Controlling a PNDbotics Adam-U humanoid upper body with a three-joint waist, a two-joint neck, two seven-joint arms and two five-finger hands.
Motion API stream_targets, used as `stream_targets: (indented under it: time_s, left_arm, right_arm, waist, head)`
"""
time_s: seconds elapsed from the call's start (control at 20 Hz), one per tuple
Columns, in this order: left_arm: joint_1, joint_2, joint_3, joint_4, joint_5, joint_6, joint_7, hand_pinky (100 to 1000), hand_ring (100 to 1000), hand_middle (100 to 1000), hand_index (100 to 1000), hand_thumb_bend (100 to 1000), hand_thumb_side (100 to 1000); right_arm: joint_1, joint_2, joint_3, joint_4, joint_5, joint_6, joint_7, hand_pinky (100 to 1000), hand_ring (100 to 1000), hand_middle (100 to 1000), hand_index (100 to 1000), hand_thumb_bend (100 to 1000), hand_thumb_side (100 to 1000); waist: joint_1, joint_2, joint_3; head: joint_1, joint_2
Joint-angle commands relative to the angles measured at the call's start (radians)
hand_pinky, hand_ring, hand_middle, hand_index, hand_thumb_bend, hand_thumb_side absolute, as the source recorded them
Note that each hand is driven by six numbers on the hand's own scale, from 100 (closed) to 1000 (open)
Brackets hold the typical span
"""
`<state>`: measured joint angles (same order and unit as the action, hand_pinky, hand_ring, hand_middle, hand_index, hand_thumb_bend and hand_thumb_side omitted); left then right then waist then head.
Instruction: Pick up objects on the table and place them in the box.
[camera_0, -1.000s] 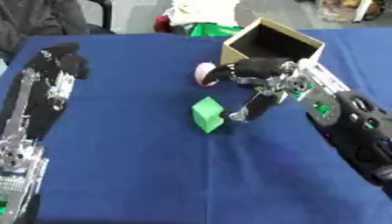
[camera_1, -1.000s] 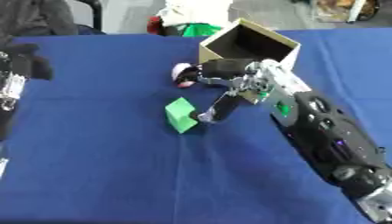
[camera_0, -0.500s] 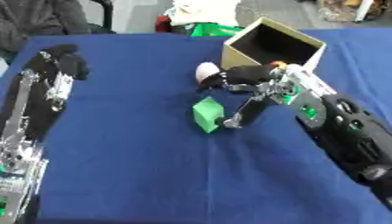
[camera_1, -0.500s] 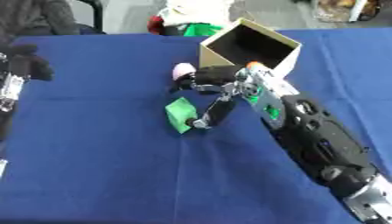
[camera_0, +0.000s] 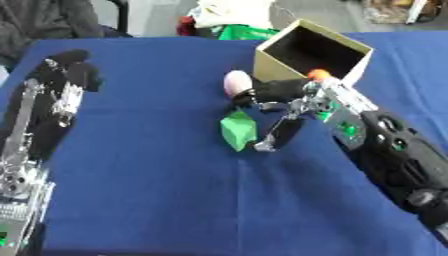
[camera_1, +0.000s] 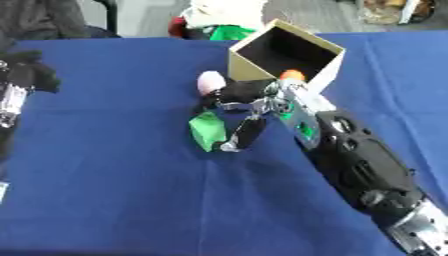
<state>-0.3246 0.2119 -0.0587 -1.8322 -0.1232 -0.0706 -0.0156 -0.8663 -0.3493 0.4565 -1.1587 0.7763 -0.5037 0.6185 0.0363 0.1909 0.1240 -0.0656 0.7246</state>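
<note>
A green block (camera_0: 237, 129) lies on the blue table (camera_0: 157, 190) near the middle. My right hand (camera_0: 278, 107) reaches in from the right and straddles it: curled upper fingers above the block, the thumb (camera_0: 273, 137) down along its right side. A pink rounded object (camera_0: 235, 82) sits just behind the hand. An orange thing (camera_0: 318, 75) shows by the wrist. The open cardboard box (camera_0: 311, 49) stands at the back right, its dark mouth tilted toward me. My left hand (camera_0: 63, 75) rests at the far left, fingers curled, holding nothing.
White and green clutter (camera_0: 229, 20) lies beyond the table's far edge, with a dark garment (camera_0: 44, 17) at the upper left. My left arm (camera_0: 26, 150) runs down the left edge.
My right hand has moved left and closed in around the green block, which has tilted and shifted slightly left. The left arm has not moved.
</note>
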Motion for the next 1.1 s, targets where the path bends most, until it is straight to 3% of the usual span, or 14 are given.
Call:
stream_targets:
  time_s: [0.05, 0.25, 0.4, 0.65, 0.8, 1.1]
  left_arm:
    - [-0.014, 0.007, 0.0, -0.015, 0.001, -0.002, -0.002, 633, 611, 580, 780, 234, 693]
    - [-0.014, 0.006, 0.0, -0.015, 0.0, -0.002, -0.002, 634, 610, 580, 780, 233, 693]
    - [-0.013, 0.007, 0.001, -0.015, 0.0, -0.002, -0.001, 634, 610, 580, 780, 233, 693]
    - [-0.009, 0.009, 0.003, -0.014, -0.002, -0.002, 0.0, 634, 610, 580, 780, 232, 692]
    - [-0.008, 0.012, 0.004, -0.014, -0.003, -0.002, 0.0, 634, 610, 580, 780, 232, 692]
    - [-0.005, 0.016, 0.004, -0.012, -0.004, -0.001, 0.001, 634, 609, 579, 779, 234, 691]
  right_arm:
    - [-0.014, -0.006, -0.004, -0.001, 0.007, -0.009, 0.01, 850, 888, 787, 899, 236, 477]
    - [-0.012, -0.008, -0.011, -0.002, -0.008, -0.003, -0.027, 824, 845, 594, 710, 144, 407]
    - [-0.011, -0.015, -0.009, -0.017, -0.025, 0.004, -0.068, 816, 836, 544, 671, 117, 394]
    - [-0.021, -0.061, -0.018, -0.105, -0.124, 0.035, -0.1, 810, 831, 533, 660, 100, 400]
    - [-0.033, -0.1, -0.044, -0.162, -0.168, 0.076, -0.114, 810, 828, 533, 662, 100, 348]
    - [-0.053, -0.152, -0.138, -0.146, -0.134, 0.171, -0.231, 803, 819, 539, 669, 100, 299]
  waist:
    - [0.0, -0.012, 0.0]
    - [0.001, -0.013, -0.003]
    - [0.001, -0.014, -0.004]
    - [-0.001, -0.02, -0.01]
    - [-0.002, -0.023, -0.014]
    - [-0.004, -0.029, -0.012]
  head:
    - [-0.003, -0.006]
    - [-0.003, -0.006]
    - [0.0, -0.007]
    - [0.005, -0.003]
    - [0.007, -0.001]
    - [0.012, -0.002]
